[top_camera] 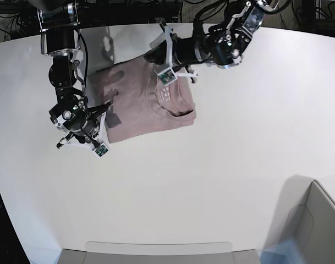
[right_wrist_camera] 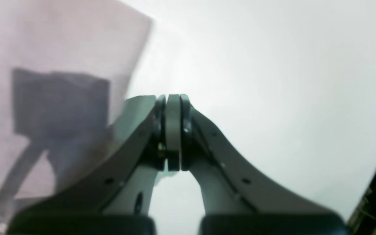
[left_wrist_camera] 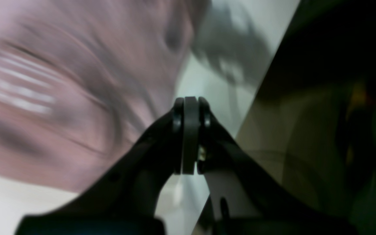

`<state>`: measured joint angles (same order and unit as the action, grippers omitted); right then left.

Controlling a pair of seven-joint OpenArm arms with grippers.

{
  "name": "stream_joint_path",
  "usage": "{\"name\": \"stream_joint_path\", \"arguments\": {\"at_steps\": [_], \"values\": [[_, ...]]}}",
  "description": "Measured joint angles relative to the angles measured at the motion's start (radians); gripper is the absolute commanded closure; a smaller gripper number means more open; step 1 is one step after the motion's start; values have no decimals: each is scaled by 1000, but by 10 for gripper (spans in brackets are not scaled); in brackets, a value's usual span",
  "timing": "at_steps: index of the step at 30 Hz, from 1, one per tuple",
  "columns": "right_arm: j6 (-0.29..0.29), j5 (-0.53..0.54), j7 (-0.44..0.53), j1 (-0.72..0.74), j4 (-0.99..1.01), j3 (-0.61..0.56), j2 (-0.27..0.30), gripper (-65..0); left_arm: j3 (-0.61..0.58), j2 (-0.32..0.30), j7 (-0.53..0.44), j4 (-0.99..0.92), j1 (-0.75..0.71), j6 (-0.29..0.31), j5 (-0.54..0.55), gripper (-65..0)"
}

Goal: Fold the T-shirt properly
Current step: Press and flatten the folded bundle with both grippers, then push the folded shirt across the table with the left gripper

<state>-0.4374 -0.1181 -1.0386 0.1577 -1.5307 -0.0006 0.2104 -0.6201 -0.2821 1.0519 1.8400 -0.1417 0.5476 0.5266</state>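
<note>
A white bench (top_camera: 222, 165) fills the overhead base view. The T-shirt (top_camera: 137, 107), dusty pink and partly folded into a rough rectangle, lies on it toward the upper left, with its round collar (top_camera: 178, 110) near the right edge of the cloth.

The right gripper (right_wrist_camera: 173, 98) hangs at the shirt's left edge, well above the bench. In its wrist view the jaws are pressed together with no gap, and nothing shows between them. The pink cloth lies just to the left of the jaws, carrying the arm's dark shadow; the jaws do not touch it.

The left gripper (left_wrist_camera: 190, 101) reaches in from the upper right, over the shirt's top edge near the collar. Its wrist view is heavily blurred, but the jaws appear clenched flat against each other, holding nothing. Blurred pink fabric fills the left of that view, with pale streaks that may be the neck label.

A pale grey bin (top_camera: 316, 220) sits at the lower right corner.
</note>
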Motion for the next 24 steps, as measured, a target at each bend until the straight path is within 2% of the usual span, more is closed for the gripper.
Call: {"name": "stream_joint_path", "arguments": {"at_steps": [4,7,9,11,12,14,15,17,20,22,24], "values": [[-3,-13,0,-18,13,-21,14,0,-14,0,-3,-78,35,-1,1,0],[-63,-8,-7,-55,13,-88,45,0,-11,1,-9,-133,73,-4,-1,0],[-84,-24,9,-80,8,-126,53,0,5,4,-9,-185,91,-5,-2,0],[-111,-22,10,-102,-16,-150,69,0,71,28,-4,-220,94,2,20,0],[-143,-34,10,-125,-49,-164,85,0,134,51,-6,-231,91,-27,24,0],[-238,-13,-8,-203,-167,-206,124,0,312,90,-2,-233,92,-126,16,0],[-249,45,-14,-243,-225,-217,145,0,397,97,-10,-227,97,-161,16,0],[-249,103,-11,-313,-316,-229,153,0,523,87,-10,-180,106,-187,-11,0],[-249,127,19,-330,-378,-187,138,0,541,64,37,-95,97,-174,-10,0],[-249,104,4,-330,-378,-123,133,0,535,85,72,-69,94,-163,-2,0],[-250,92,-17,-337,-373,-71,143,0,526,104,64,-46,84,-158,16,0]]}}
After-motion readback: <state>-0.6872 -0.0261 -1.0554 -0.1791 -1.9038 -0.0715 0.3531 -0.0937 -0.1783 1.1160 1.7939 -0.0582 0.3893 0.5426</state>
